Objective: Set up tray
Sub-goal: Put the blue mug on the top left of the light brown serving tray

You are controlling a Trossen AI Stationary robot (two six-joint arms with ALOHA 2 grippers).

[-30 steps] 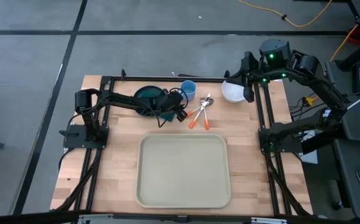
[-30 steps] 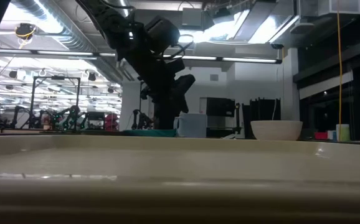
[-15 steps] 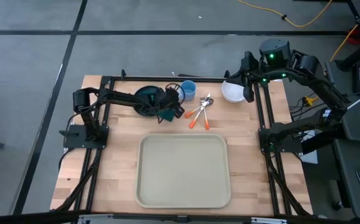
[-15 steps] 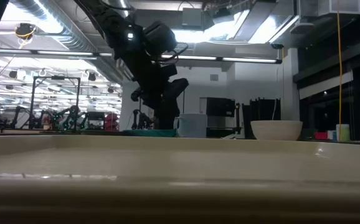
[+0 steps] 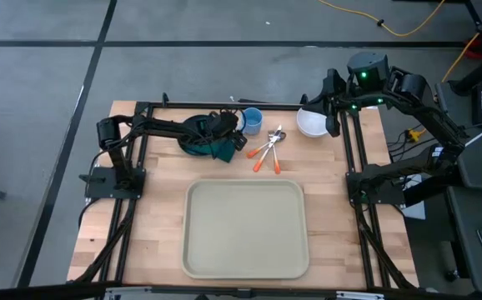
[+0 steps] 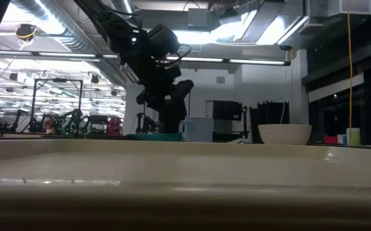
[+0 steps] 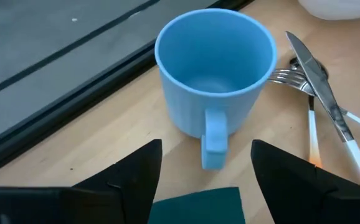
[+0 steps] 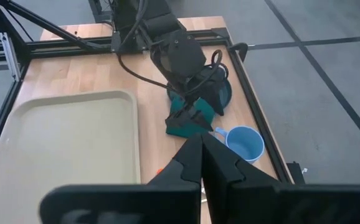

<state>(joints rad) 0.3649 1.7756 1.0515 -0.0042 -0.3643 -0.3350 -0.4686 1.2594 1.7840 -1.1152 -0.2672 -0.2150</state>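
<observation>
The beige tray [image 5: 245, 229] lies near the table's front, also in the right wrist view [image 8: 68, 149]. A light blue mug [image 7: 216, 68] stands upright at the far edge [image 5: 252, 121], its handle [image 7: 214, 140] facing my left gripper [image 7: 206, 149]. That gripper [image 5: 237, 137] is open, one finger on either side of the handle without touching it. A dark green napkin [image 7: 198, 205] lies under it, beside a teal plate [image 5: 193, 133]. My right gripper [image 8: 202, 155] is shut on nothing, raised above the far right [image 5: 334, 123].
A knife, a fork and a spoon with orange-tipped handles [image 5: 266, 150] lie just right of the mug. A white bowl [image 5: 312, 123] stands farther right. Black frame rails [image 5: 133, 167] run along both table sides. Bare wood lies left and right of the tray.
My left gripper has swung toward the table's far edge, closing in on the blue mug. The right arm has kept still.
</observation>
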